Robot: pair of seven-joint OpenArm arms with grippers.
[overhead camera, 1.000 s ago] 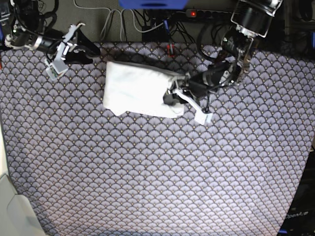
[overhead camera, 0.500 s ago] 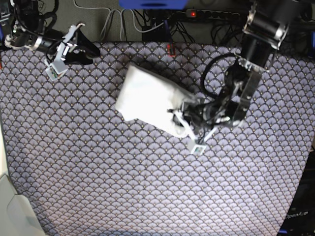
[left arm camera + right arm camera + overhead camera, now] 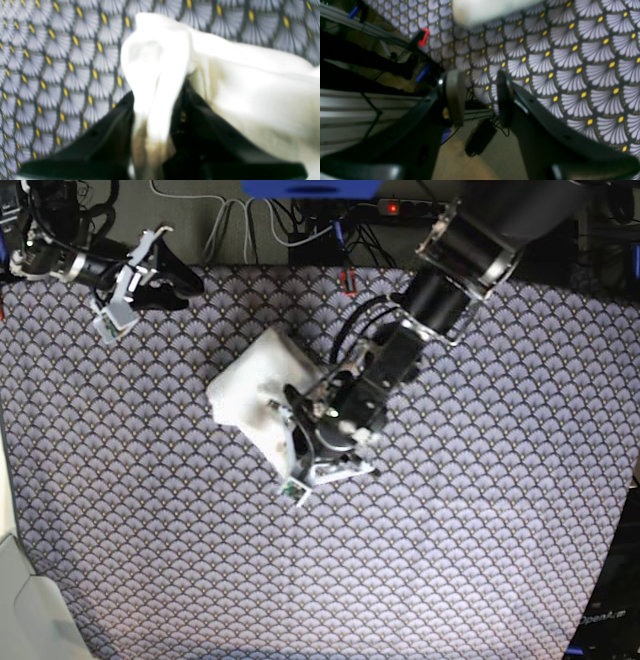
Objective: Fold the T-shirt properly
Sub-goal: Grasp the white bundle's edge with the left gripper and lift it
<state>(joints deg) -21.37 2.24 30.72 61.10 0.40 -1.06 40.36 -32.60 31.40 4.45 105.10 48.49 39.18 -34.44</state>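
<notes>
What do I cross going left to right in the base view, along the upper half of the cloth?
right gripper → folded T-shirt → left gripper, pinching the shirt's edge → left arm

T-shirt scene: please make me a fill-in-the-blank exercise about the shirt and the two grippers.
1. The left gripper is shut on a bunch of the ____ T-shirt.
2. The right gripper is open and holds ____.
3. The folded T-shirt lies on a tablecloth printed with a ____ pattern.
4. In the base view, the right gripper sits at the top ____ corner.

Missing words: white; nothing; fan; left
</notes>
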